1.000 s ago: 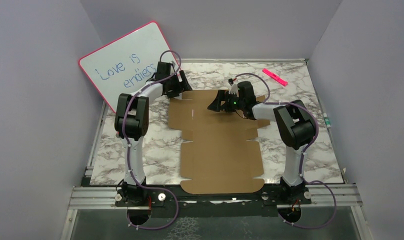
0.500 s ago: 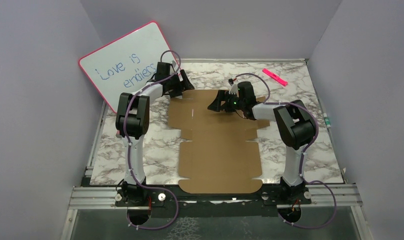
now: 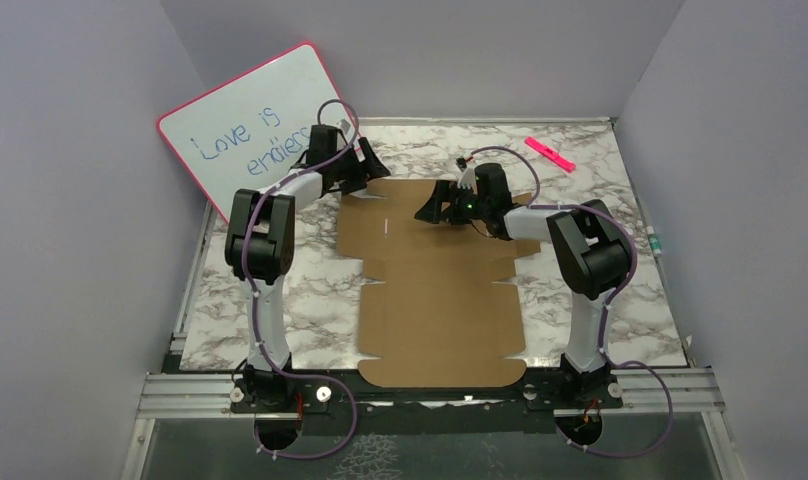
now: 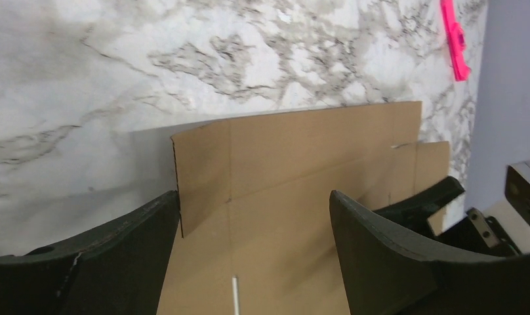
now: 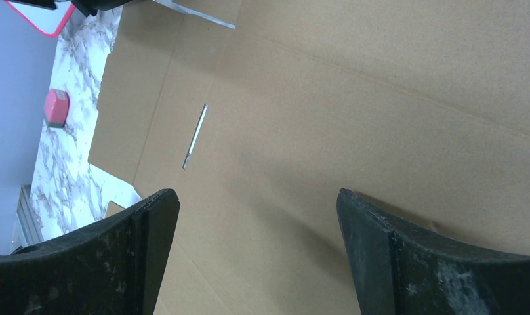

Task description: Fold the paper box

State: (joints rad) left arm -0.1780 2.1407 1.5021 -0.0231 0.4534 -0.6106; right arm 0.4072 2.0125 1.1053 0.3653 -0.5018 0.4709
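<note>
- Your left gripper: fingers spread, straddling the far-left corner flap of the flat brown die-cut cardboard paper box; this arm is nearer that flap.
- The paper box: unfolded on the white marble table, long axis near-to-far.
- Your right gripper: fingers spread above the far panel.

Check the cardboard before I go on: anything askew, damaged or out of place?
One thing: the far-left corner flap of the paper box stands lifted off the table, casting a shadow, by the open left hand. The rest lies flat; no tears or spills show.
</note>
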